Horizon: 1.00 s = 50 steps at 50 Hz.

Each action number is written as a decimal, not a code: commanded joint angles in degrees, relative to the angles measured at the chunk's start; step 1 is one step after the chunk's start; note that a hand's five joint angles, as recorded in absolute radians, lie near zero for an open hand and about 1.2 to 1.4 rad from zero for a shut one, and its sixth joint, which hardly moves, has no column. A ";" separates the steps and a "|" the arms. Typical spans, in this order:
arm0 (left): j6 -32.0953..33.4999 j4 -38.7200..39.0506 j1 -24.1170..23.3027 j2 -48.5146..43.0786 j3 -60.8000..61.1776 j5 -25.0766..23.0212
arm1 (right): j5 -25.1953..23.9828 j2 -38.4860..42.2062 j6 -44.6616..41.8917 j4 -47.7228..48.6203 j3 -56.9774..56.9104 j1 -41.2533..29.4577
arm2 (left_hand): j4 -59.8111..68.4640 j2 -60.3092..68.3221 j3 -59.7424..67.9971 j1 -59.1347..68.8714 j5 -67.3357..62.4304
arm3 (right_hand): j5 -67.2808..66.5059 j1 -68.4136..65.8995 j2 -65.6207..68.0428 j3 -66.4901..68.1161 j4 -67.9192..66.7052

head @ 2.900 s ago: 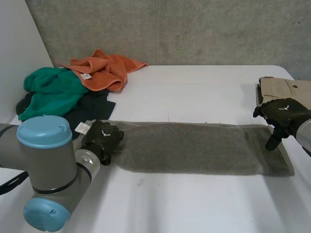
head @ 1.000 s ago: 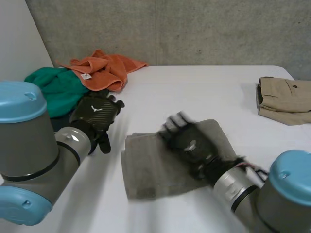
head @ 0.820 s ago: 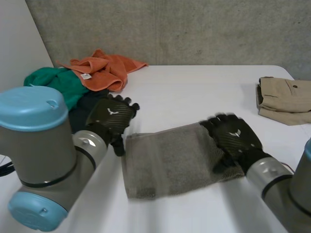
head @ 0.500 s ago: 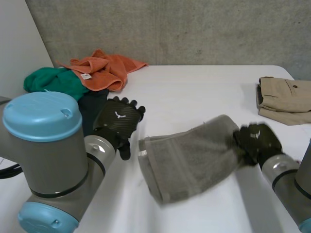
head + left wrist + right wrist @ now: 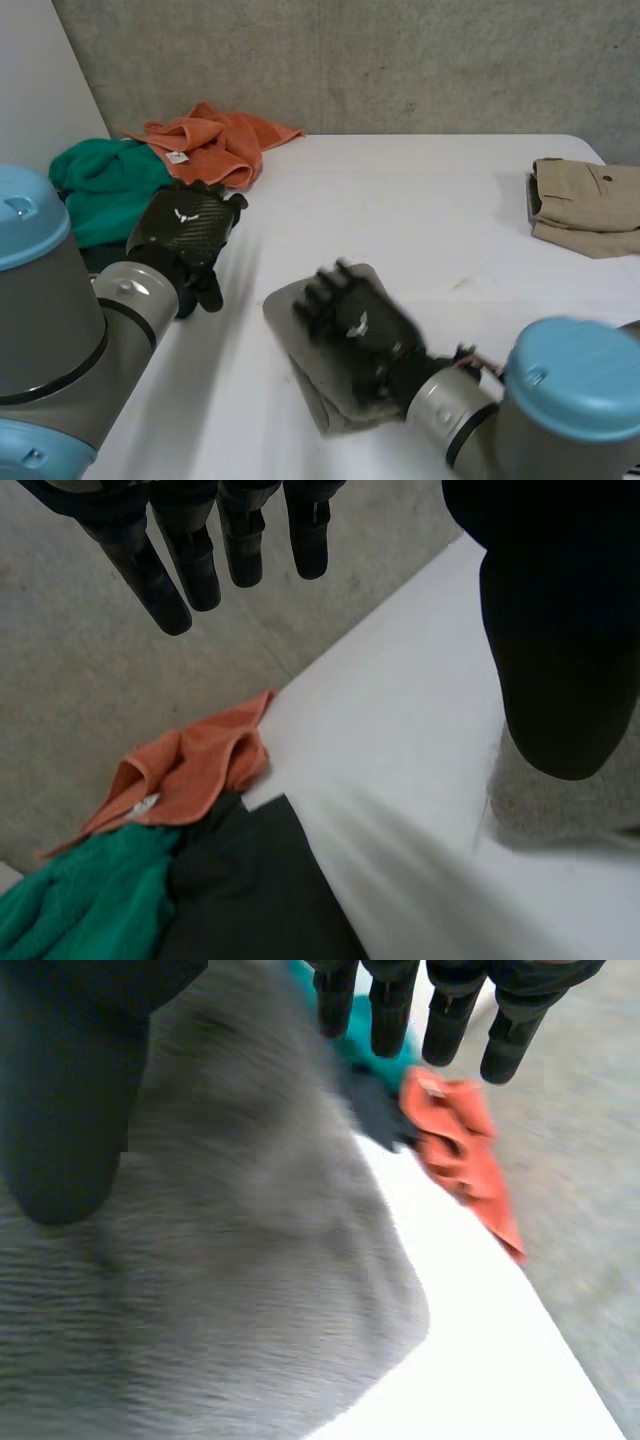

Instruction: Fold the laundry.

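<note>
White table (image 5: 420, 200) spans the whole scene, matte top with a few faint scuffs, and its far edge runs straight with a rounded corner at far right. Behind it, butted against that far edge, is a rough grey concrete wall (image 5: 450, 60) with blotchy texture and a faint vertical seam near the middle; at far left a smooth white wall panel (image 5: 30, 90) cuts in front of the concrete on a slant. Light is soft and even, with diffuse shadows on the tabletop and no hard glare.
</note>
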<state>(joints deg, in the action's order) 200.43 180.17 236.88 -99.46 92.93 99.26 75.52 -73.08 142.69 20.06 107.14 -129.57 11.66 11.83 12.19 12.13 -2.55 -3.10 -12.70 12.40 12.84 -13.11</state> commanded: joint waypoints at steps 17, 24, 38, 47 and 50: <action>-14.63 -11.32 -18.91 -21.91 -27.35 5.07 | 2.62 6.63 33.27 -36.23 -23.73 14.88 | -1.66 -1.83 -2.19 -2.13 2.55 | 3.10 2.70 -2.40 -2.84 3.11; -16.04 -17.13 -18.48 -28.94 -29.56 10.42 | 2.35 9.00 33.54 -35.97 -23.82 13.04 | -1.66 -1.83 -2.19 -2.13 2.55 | 3.10 2.70 -2.40 -2.84 3.11; -11.38 -20.74 -15.84 -29.04 -21.75 16.85 | 4.81 14.19 25.46 -29.30 -23.11 7.93 | -1.66 -1.83 -2.19 -2.13 2.55 | 3.10 2.70 -2.40 -2.84 3.11; -11.11 -18.63 -16.28 -28.42 -17.96 15.00 | 6.13 14.98 16.84 -24.55 -20.83 8.37 | -1.66 -1.83 -2.19 -2.13 2.55 | 3.10 2.70 -2.40 -2.84 3.11; -11.47 -18.01 -16.45 -27.02 -17.43 14.65 | 6.13 14.46 14.91 -23.14 -19.86 8.29 | -1.66 -1.83 -2.19 -2.13 2.55 | 3.10 2.70 -2.40 -2.84 3.11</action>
<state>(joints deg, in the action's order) 189.49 160.97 220.87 -128.15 74.25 114.73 81.59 -58.02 161.97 -5.97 85.46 -121.48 11.66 11.47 12.20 9.05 -2.41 -2.28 -12.24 11.87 12.08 -12.31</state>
